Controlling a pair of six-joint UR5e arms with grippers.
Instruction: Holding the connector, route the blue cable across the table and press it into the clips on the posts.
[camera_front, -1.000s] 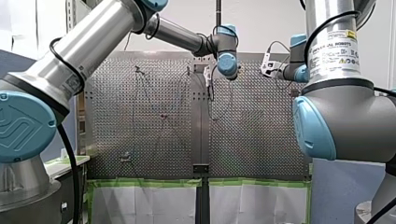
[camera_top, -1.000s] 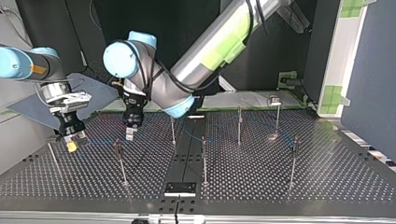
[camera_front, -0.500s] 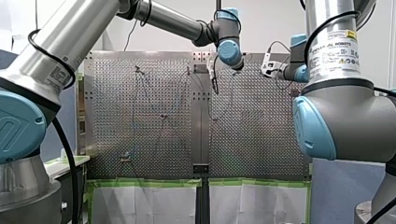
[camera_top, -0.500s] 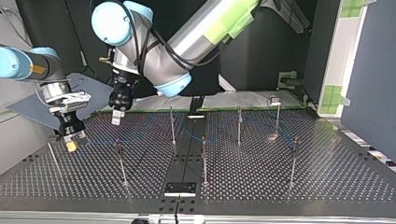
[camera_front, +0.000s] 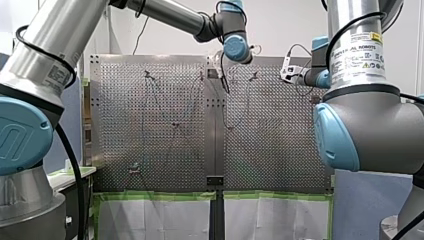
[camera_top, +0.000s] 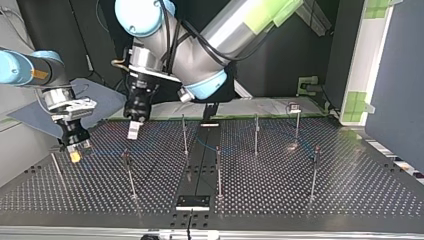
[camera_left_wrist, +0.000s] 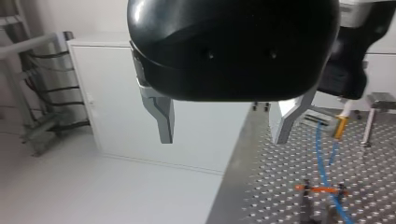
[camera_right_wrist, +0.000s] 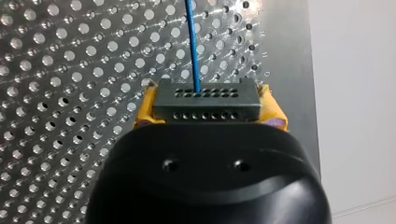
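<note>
Connector (camera_right_wrist: 205, 99) clamped in right gripper (camera_right_wrist: 208, 112), blue cable (camera_right_wrist: 192, 42) leading ahead; left gripper (camera_left_wrist: 223, 139), 2 fingers spread, clear of cable.

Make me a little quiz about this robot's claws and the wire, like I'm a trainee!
1. Fill the gap: the cable coming out of the connector is coloured ____.
2. Pick one: the connector is held by A) my left claw, B) my right claw, C) no claw at all.
3. True or false: my left claw is shut.

Key
1. blue
2. B
3. False: it is open and holds nothing.
</note>
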